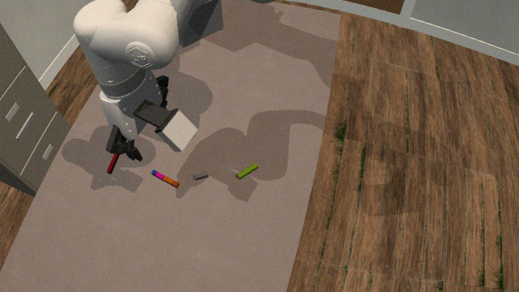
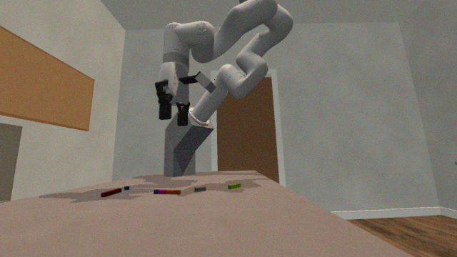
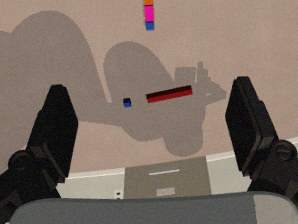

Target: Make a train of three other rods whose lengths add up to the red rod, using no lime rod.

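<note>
A blue rod, a magenta rod and an orange rod lie flat, end to end in one line, with no gap that I can see. The red rod lies apart, left of them in the top view. My gripper is open and empty, high above the table near the red rod, partly covering it in the top view.
A second blue rod lies near one end of the red rod, hidden in the top view. A grey rod lies beyond the orange end of the line, apart from it. A lime rod lies farther right.
</note>
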